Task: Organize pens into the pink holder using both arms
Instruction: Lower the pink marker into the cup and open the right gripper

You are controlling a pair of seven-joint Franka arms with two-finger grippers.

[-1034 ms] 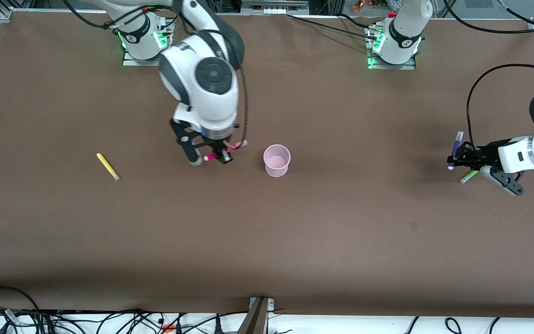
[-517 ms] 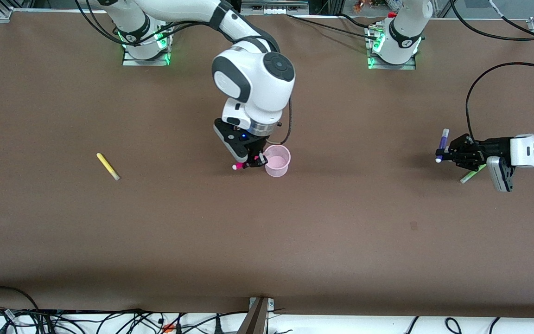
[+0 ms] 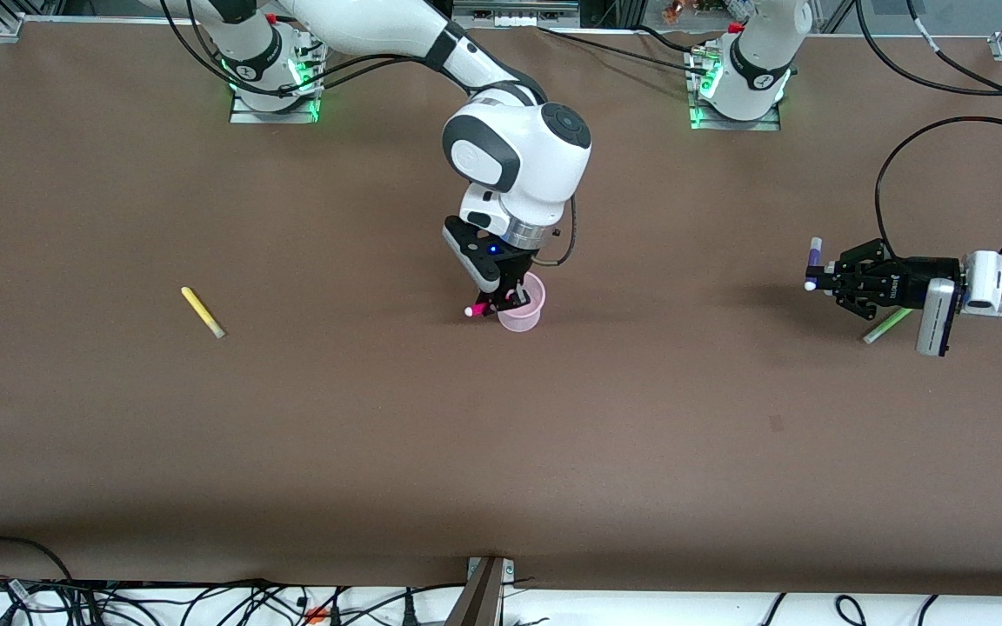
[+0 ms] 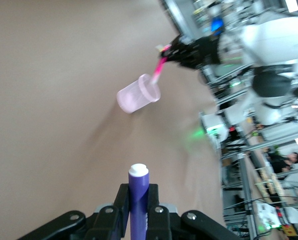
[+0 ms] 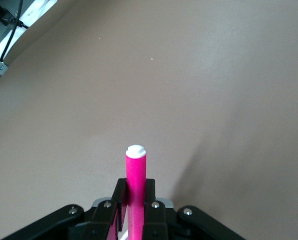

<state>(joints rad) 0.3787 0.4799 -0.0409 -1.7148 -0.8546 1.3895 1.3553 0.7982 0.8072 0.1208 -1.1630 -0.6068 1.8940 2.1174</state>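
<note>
The pink holder (image 3: 525,318) (image 4: 137,95) stands upright mid-table. My right gripper (image 3: 501,300) (image 5: 135,200) hangs over its rim, shut on the magenta-pink pen (image 3: 477,309) (image 5: 136,180) (image 4: 158,67). That pen is tilted, with one end at the holder's mouth. Over the left arm's end of the table, my left gripper (image 3: 819,278) (image 4: 138,210) is shut on the purple pen (image 3: 813,255) (image 4: 138,195), pointing toward the holder. The light green pen (image 3: 886,326) lies on the table under the left hand. The yellow pen (image 3: 203,312) lies toward the right arm's end.
The brown table top (image 3: 501,452) stretches bare nearer the front camera. Both arm bases (image 3: 270,78) (image 3: 740,87) stand at the table's edge farthest from the camera. Cables (image 3: 205,604) lie off the edge nearest the camera.
The right arm has swung along the table with the magenta-pink pen and now stands over the holder's rim. The left gripper has shifted a little toward the holder with the purple pen.
</note>
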